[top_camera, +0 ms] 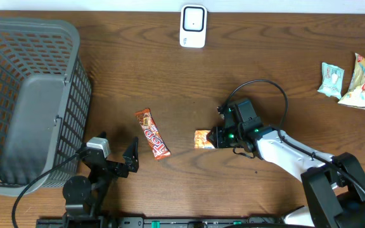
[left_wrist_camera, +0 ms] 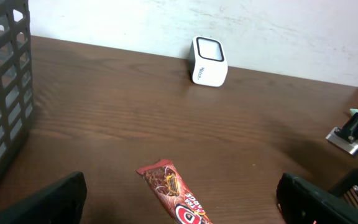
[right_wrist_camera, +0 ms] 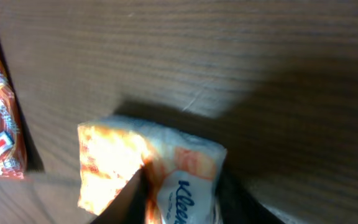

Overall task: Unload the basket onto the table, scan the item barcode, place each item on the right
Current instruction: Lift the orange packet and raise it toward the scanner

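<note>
The right gripper [top_camera: 213,138] is closed narrowly on one end of a small tissue packet [top_camera: 202,139], which sticks out to its left near the middle of the table [top_camera: 284,69]. The scanner [top_camera: 193,26] stands at the far edge, almost straight beyond the packet and well apart from it. The left gripper [top_camera: 117,147] is wide open and empty, with a candy bar [top_camera: 153,133] between it and the packet, so the carry falls to the right arm.

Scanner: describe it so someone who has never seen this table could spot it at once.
Look along the far edge of the wooden table, at the top of the overhead view, about midway. The scanner stands there alone: a small white rounded box with a dark-rimmed window, unlike the colourful wrappers and the grey basket.
</note>
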Controlling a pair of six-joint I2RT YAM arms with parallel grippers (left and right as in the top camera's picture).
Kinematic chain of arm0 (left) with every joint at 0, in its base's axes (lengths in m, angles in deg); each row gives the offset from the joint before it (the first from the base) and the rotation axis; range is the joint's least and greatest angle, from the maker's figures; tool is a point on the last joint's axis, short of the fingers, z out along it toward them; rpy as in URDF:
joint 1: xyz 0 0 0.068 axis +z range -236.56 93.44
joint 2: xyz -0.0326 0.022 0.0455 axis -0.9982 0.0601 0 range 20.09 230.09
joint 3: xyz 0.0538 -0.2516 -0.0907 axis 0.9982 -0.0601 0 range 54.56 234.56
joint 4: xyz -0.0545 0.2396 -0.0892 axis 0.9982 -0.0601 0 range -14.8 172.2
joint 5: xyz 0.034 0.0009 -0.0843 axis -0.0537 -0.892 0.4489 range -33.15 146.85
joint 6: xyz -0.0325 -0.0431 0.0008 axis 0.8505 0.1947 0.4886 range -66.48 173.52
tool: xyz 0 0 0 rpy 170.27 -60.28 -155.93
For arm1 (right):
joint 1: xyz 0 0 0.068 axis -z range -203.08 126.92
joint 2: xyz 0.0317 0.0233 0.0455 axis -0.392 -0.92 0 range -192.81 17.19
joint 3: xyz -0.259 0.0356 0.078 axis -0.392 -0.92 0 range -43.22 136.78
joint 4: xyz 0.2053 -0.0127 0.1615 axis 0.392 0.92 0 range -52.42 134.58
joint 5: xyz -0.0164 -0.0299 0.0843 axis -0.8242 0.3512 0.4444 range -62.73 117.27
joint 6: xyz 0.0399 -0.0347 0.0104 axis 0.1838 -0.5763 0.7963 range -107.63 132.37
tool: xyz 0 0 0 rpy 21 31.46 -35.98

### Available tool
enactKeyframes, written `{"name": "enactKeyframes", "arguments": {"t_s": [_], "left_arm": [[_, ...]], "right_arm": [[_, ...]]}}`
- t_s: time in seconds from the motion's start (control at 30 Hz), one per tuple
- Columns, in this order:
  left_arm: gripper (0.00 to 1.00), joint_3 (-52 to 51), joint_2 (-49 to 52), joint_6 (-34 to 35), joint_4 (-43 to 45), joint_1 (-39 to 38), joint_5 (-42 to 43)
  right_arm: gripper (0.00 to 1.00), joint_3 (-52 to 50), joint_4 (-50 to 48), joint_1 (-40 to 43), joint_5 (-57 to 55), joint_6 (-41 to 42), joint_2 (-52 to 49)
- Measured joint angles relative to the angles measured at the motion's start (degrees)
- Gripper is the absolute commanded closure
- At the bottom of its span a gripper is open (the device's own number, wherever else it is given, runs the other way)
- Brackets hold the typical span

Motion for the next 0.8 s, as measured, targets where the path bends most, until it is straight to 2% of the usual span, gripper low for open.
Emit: {"name": "enactKeyframes", "arguments": {"t_s": [0.07,0.37,0.67,0.8], "left_arm": [[0.02,0.00,0.00,0.00,0.00,0.00,0.00],[0.02,0.00,0.00,0.00,0.00,0.00,0.00],[0.02,0.00,0.00,0.00,0.00,0.00,0.00],[0.02,0.00,0.00,0.00,0.00,0.00,0.00]], "right_arm": [[0.99,0.09,-0.48,0.07,-0.11,0.66,-0.22],[0.99,0.48,-0.96,1.11,4.26,1.18,-0.55],[0.99,1.70,-0.20,12.22,35.71,11.61,-0.68],[0.99,1.77,3.30,14.03,45.07,18.03,-0.68]]}}
